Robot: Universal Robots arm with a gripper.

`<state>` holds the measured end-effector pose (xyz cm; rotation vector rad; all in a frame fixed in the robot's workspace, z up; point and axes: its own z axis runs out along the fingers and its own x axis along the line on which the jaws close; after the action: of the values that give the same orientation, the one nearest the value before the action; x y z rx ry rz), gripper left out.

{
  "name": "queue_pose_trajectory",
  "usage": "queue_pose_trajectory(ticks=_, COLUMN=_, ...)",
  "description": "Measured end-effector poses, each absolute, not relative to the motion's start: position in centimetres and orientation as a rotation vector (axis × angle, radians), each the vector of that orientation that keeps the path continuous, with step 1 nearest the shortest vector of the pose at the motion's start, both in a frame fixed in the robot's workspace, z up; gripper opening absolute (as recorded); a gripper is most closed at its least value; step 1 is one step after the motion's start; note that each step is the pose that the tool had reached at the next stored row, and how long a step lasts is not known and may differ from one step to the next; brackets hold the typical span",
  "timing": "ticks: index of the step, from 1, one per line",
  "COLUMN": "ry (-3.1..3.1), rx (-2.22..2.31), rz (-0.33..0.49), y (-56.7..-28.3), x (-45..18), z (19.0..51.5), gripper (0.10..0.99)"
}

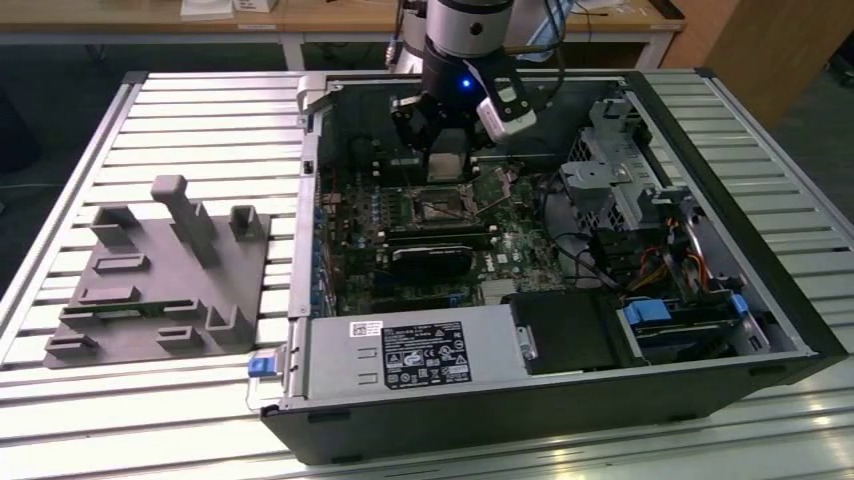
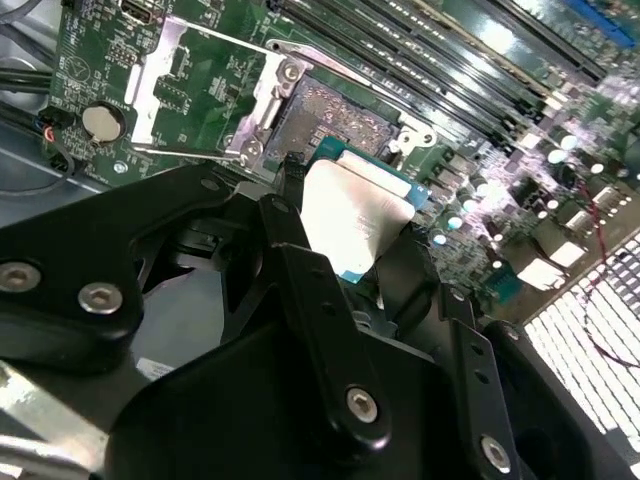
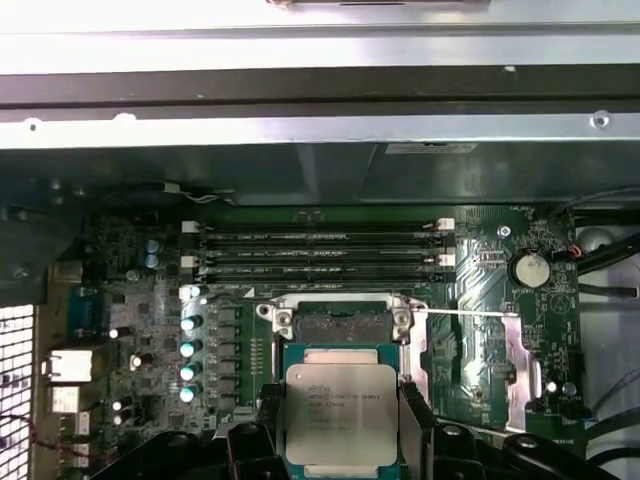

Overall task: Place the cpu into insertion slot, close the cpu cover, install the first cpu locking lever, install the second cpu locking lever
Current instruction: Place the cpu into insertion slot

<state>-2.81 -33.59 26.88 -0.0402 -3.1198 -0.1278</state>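
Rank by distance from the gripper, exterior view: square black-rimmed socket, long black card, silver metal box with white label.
1. Square black-rimmed socket, just by the gripper.
2. Long black card, beyond the socket.
3. Silver metal box with white label, case's camera-side end.

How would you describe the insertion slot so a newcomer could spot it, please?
Inside the open computer case, find the green motherboard. The insertion slot sits beside the memory slots; alone, it is square, dark-centred, with the silvery cpu cover swung open alongside.

arm [image 1: 466, 35]: stood upright, wrist down, over the insertion slot [image 1: 441, 203]
gripper [image 1: 449, 166]: hung just above that slot
fingers [image 3: 416, 420]: clamped two opposite edges of the cpu [image 3: 335, 415]
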Motion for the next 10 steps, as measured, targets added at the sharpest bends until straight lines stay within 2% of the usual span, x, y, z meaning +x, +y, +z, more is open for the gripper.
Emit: queue_pose_trajectory(ticks=10, ry=-3.119, rx=-0.04, rz=-0.123, y=-33.3, x=-2.3, z=25.1, gripper=0.537)
